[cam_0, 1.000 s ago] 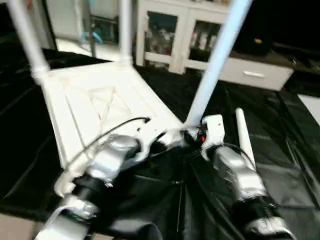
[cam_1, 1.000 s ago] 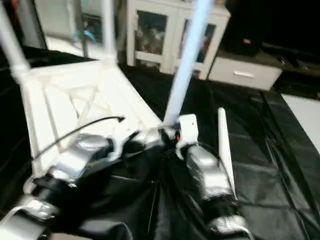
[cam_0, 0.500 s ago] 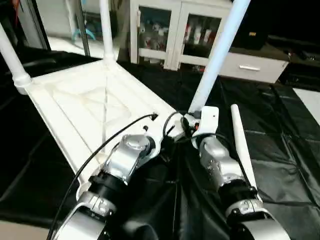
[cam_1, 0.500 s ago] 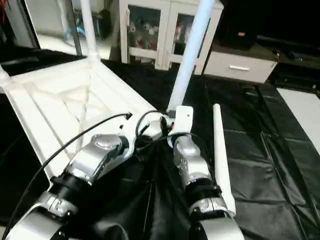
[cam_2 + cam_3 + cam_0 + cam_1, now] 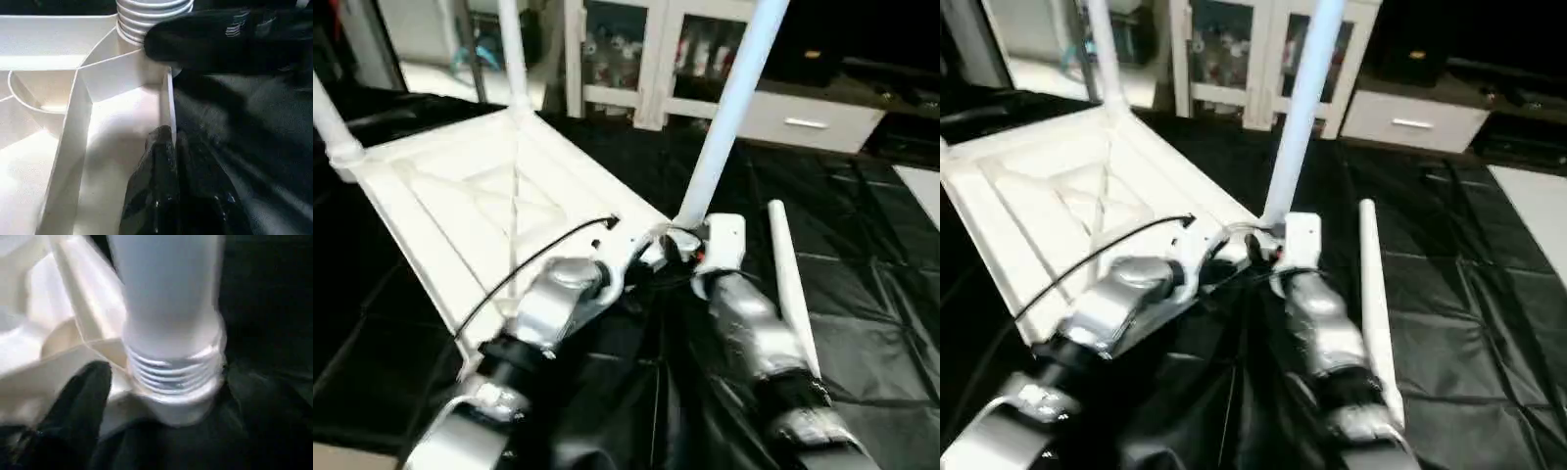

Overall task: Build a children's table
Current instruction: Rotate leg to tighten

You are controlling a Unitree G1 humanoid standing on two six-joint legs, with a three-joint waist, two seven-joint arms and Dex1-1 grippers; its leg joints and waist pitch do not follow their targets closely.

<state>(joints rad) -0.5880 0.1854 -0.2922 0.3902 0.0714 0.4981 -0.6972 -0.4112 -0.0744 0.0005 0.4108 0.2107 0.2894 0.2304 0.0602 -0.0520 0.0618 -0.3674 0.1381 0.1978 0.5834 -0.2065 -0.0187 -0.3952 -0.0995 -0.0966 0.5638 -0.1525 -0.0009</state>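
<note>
Black sheeting is covering the table (image 5: 862, 352) where the robot is working, and white glass-fronted cabinets (image 5: 646, 59) are standing at the back of the room.

Nearest to me, a loose leg (image 5: 791, 284) is lying flat on the sheeting just beside the right forearm, waiting its turn. A little further in, both arms are meeting at the near corner of the upturned white top (image 5: 460, 206). The left claw (image 5: 168, 147) is clenching on the thin rim wall of the top, one finger on each side of it. The right claw (image 5: 220, 41) is reaching across to the base of the near leg (image 5: 729, 108); one black finger (image 5: 80, 401) is resting beside the ribbed collar where that leg is entering its corner socket, but that claw is not clenched; it is opening.

Beyond them, two more legs (image 5: 509, 44) are rising from the far sockets.

By my count: one top, four legs, three standing and one lying. The job looks about three quarters done, with the near leg perhaps needing tightening and the last socket to fill.
</note>
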